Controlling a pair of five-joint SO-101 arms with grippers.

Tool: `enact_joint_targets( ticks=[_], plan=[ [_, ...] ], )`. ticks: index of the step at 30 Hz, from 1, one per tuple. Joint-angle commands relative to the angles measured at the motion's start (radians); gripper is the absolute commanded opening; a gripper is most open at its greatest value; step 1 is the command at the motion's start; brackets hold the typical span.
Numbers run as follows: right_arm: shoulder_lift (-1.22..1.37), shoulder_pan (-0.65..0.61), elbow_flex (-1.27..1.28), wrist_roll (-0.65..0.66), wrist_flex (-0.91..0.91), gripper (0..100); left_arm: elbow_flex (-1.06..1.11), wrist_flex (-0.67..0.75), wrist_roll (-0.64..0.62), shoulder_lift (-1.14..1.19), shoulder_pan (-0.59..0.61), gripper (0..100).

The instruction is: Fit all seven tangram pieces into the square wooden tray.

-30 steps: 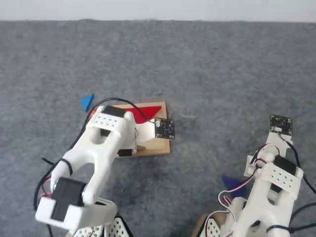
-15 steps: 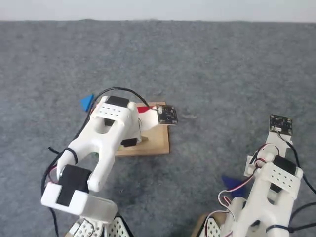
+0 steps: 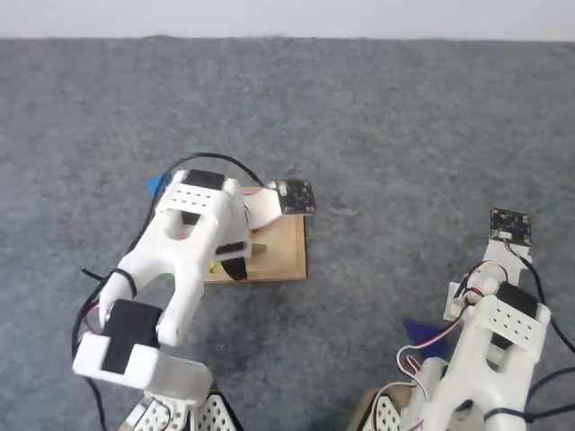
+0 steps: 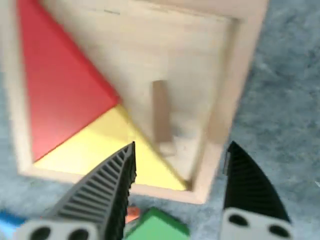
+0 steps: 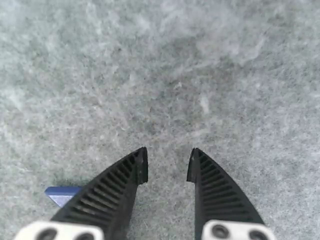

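1. Tray (image 4: 245, 65) lies directly below the left gripper (image 4: 181, 150), with red triangle (image 4: 60, 85) and yellow triangle (image 4: 110, 145) seated inside.
2. That gripper is spread wide and empty.
3. Advice: straddle the brown piece in the tray squarely before closing.

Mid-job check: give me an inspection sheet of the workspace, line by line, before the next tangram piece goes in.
Surface: grey carpet-like mat, flat.
Job's things: wooden tray holds a red triangle, a yellow triangle and a brown piece; green piece, orange piece and light blue piece lie outside it; dark blue piece lies near the right arm.
Clutter: nothing seen.
Grippers: left gripper open over the tray's edge; right gripper open over bare mat.
Cables: black cable arcs over the left arm; thin wires on the right arm.
Surroundings: pale wall behind the mat.
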State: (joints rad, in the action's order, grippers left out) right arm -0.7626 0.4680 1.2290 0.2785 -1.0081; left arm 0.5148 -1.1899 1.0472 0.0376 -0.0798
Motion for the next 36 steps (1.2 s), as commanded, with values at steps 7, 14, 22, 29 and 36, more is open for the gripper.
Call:
enact_joint_targets(
  ticks=[7,14,22,29,36],
  plan=[
    [-0.005,-0.007,-0.029,0.025,0.013,13.3,-0.097,0.163,-0.284,0.002,0.052,28],
    [-0.005,-0.007,-0.029,0.025,0.013,13.3,0.005,0.354,-0.344,0.002,0.057,28],
    [-0.005,-0.007,-0.029,0.025,0.013,13.3,-0.01,0.367,-0.451,-0.009,0.081,28],
    [-0.005,-0.007,-0.029,0.025,0.013,13.3,-0.01,0.342,-0.707,-0.003,0.035,28],
    [-0.005,-0.007,-0.029,0.025,0.013,13.3,0.038,0.344,-0.891,0.0,0.017,23]
  ],
)
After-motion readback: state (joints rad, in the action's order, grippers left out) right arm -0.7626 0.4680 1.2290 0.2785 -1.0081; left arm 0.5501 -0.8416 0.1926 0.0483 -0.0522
